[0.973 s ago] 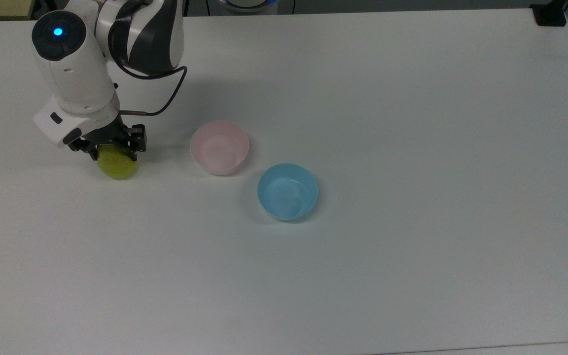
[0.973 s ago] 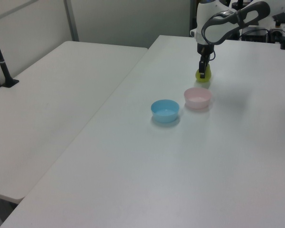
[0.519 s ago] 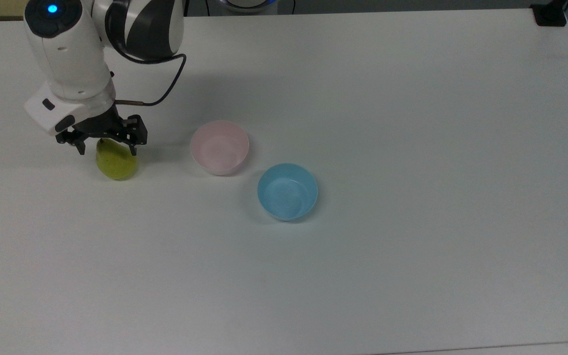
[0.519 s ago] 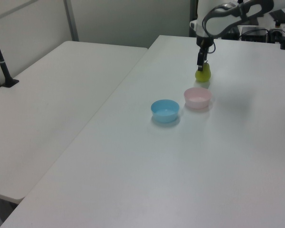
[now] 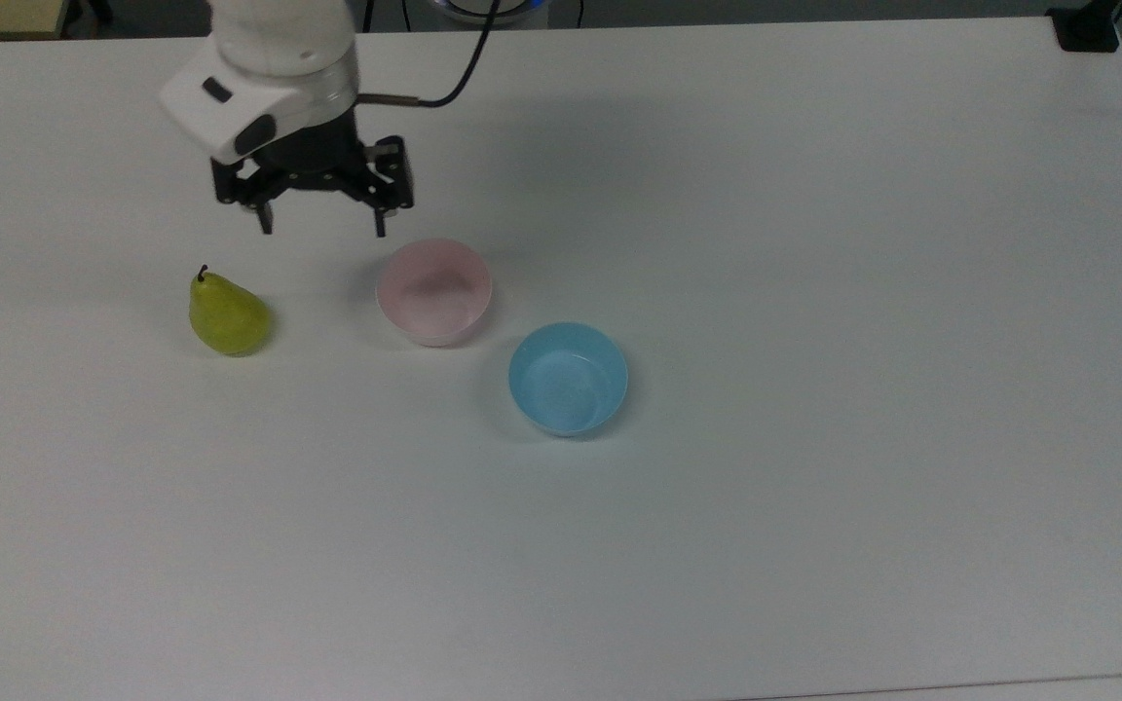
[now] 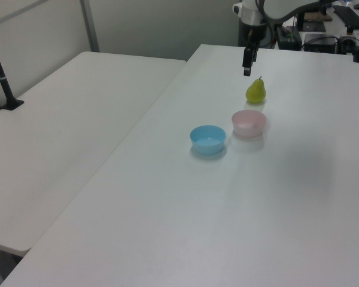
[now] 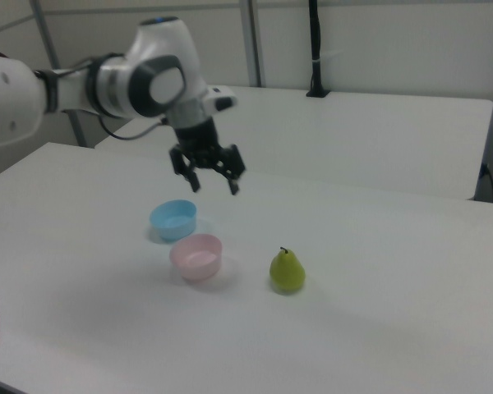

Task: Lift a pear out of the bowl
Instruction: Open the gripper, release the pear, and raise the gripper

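The yellow-green pear (image 5: pixel 226 314) (image 6: pixel 255 91) (image 7: pixel 287 270) stands upright on the white table, stem up, to the top view's left of the pale pink bowl (image 5: pixel 433 290) (image 6: pixel 249 122) (image 7: pixel 196 255). That bowl holds nothing. My gripper (image 5: pixel 323 229) (image 6: pixel 246 70) (image 7: pixel 214 185) hangs open and empty in the air, well above the table, between the pear and the pink bowl in the top view and clear of both.
A light blue bowl (image 5: pixel 568 378) (image 6: pixel 207 138) (image 7: pixel 173 219) sits beside the pink one, toward the top view's lower right. A second white table (image 6: pixel 66 113) adjoins at the left view's left. A black clamp post (image 5: pixel 1085 29) stands at the table's far corner.
My gripper has let go of the pear, risen and shifted toward the top view's right. The pear stays standing on the table where it was set.
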Controlling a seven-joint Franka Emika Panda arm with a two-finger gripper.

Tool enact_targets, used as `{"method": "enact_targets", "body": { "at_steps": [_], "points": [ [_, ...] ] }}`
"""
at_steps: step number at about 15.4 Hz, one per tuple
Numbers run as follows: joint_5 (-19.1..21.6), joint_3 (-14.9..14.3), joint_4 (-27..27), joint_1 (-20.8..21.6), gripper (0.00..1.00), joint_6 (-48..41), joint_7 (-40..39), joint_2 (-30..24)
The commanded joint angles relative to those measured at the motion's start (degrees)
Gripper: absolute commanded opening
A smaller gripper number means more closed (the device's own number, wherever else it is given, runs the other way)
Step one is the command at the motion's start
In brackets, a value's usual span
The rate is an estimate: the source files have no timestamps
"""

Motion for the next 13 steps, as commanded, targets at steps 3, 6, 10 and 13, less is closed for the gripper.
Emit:
{"method": "enact_targets", "body": {
  "at_steps": [3, 6, 10, 13],
  "points": [
    [0.55, -1.02, 0.78, 9.95, 1.0, -11.03, 7.41, -7.59],
    [0.55, -1.29, 0.51, 11.91, 1.0, -14.74, 12.93, -10.23],
    [3.36, -1.55, 0.42, 11.03, 1.0, -15.62, 13.22, -10.85],
    [3.37, -1.64, 0.51, 10.5, 1.0, -16.5, 13.13, -10.85]
  ]
}}
